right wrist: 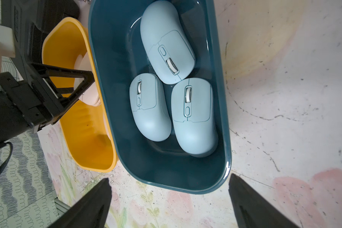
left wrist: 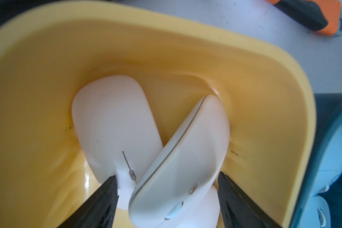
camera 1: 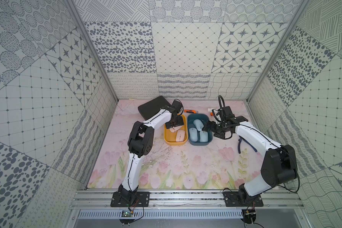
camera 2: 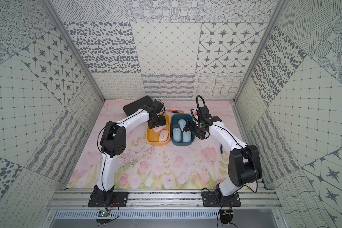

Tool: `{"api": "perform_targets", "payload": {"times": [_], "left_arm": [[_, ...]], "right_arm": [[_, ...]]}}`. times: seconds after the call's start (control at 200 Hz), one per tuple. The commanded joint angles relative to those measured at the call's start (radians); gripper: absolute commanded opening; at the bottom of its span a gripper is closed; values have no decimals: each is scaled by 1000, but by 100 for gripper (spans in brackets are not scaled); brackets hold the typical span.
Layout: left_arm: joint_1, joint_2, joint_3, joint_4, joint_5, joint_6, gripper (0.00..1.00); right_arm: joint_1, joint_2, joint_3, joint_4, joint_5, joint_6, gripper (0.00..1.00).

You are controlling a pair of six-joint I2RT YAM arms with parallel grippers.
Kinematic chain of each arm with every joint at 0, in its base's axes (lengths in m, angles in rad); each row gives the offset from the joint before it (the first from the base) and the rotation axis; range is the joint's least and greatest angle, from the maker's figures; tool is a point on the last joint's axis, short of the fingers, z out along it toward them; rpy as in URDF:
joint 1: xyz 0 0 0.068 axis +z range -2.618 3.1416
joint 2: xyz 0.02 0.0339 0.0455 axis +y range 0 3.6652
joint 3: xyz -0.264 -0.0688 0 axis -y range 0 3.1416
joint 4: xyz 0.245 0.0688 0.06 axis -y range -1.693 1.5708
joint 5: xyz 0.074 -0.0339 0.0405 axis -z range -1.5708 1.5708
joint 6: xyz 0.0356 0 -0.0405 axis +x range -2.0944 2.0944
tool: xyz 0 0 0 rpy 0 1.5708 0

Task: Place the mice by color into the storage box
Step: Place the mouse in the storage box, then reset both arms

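Three light blue mice (right wrist: 167,43) (right wrist: 149,110) (right wrist: 193,118) lie in the dark blue box (camera 1: 199,144). To its left stands the yellow box (camera 1: 175,144), which holds the pale pink mice. One pink mouse (left wrist: 111,118) lies flat, and another (left wrist: 186,158) stands tilted on its edge, leaning on a pink mouse under it. My left gripper (left wrist: 167,175) hangs open inside the yellow box, its fingers either side of the tilted mouse without pressing it. My right gripper (right wrist: 169,177) is open and empty over the blue box's right rim (right wrist: 186,189).
A black pad (camera 1: 152,107) and an orange-and-black utility knife (camera 1: 190,111) lie behind the boxes. Blue-handled pliers (camera 1: 240,146) rest under my right arm. Patterned walls close in the floral mat on three sides.
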Motion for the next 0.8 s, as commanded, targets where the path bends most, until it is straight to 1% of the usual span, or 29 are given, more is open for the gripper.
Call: {"api": "perform_targets", "payload": {"times": [0.0, 0.125, 0.215, 0.28, 0.35, 0.465, 0.515, 0.53, 0.55, 0.625, 0.685, 0.75, 0.795], "left_arm": [[0, -65, 16, -82, -21, 46, 84], [2, -184, 6, -121, -29, 54, 85], [8, -294, -44, -141, -37, 57, 85], [13, -389, -116, -134, -49, 73, 85], [25, -494, -215, -112, -91, 103, 86], [84, -666, -406, -52, -90, 121, 86], [109, -738, -500, -5, -78, 143, 87], [113, -759, -535, 12, -71, 156, 97], [116, -787, -571, 39, -63, 176, 99], [117, -882, -703, 143, -56, 249, 100], [121, -948, -799, 232, -61, 285, 100], [131, -1006, -882, 301, -90, 307, 99], [155, -1037, -926, 369, -92, 320, 97]], "right_arm": [[-5, -36, 18, -11, 10, -21, 97], [-6, -59, 49, -40, 33, -36, 97], [-6, -88, 76, -52, 69, -70, 97], [-6, -110, 105, -60, 125, -125, 99], [-9, -145, 122, -51, 237, -178, 99], [-13, -219, 57, 56, 316, -247, 99], [-14, -265, -3, 139, 343, -284, 99], [-14, -281, -23, 163, 351, -299, 99], [-14, -302, -50, 195, 359, -327, 99], [-14, -408, -190, 377, 431, -430, 99], [-16, -508, -361, 613, 463, -507, 99], [-16, -604, -557, 900, 492, -561, 99], [-16, -638, -641, 1014, 513, -597, 99]]}}
